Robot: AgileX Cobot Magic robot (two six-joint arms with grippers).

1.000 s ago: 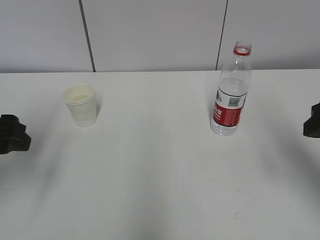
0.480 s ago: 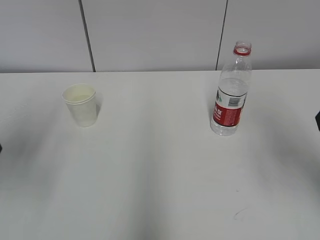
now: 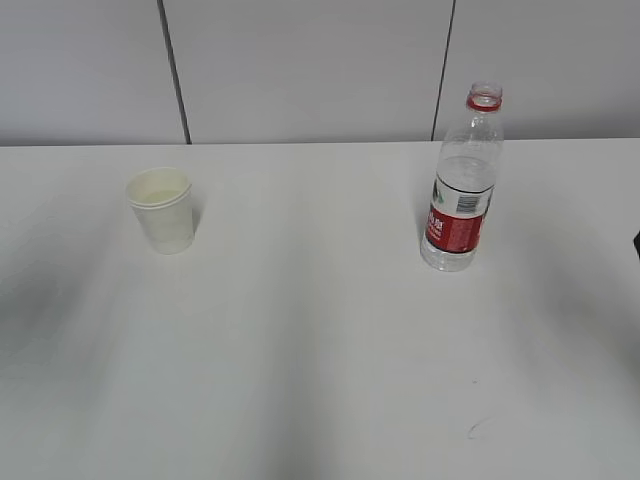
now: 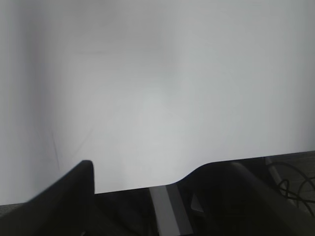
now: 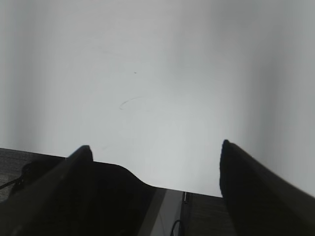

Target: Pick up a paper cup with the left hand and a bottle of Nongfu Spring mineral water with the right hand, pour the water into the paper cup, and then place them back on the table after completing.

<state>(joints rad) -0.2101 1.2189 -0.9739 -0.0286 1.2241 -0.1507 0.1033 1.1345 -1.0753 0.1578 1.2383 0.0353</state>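
A white paper cup (image 3: 160,210) stands upright on the white table (image 3: 310,330) at the back left. A clear water bottle (image 3: 462,185) with a red label and red neck ring stands upright at the back right, with no cap; it holds clear water (image 3: 466,170). Neither the cup nor the bottle appears in the wrist views. My left gripper (image 4: 147,172) is open and empty over the table's near edge. My right gripper (image 5: 155,152) is open and empty, also over the near edge. Only a dark sliver of the right arm (image 3: 637,240) shows in the exterior view.
A grey panelled wall (image 3: 300,70) runs behind the table. A faint curved mark (image 3: 480,428) lies on the tabletop near the front right; it also shows in the right wrist view (image 5: 133,101). Below the table edge are a grey strip (image 4: 170,211) and cables (image 4: 293,184).
Both arms have drawn back outward, the left off the left edge and the right almost off the right edge of the exterior view. The cup and bottle have not moved.
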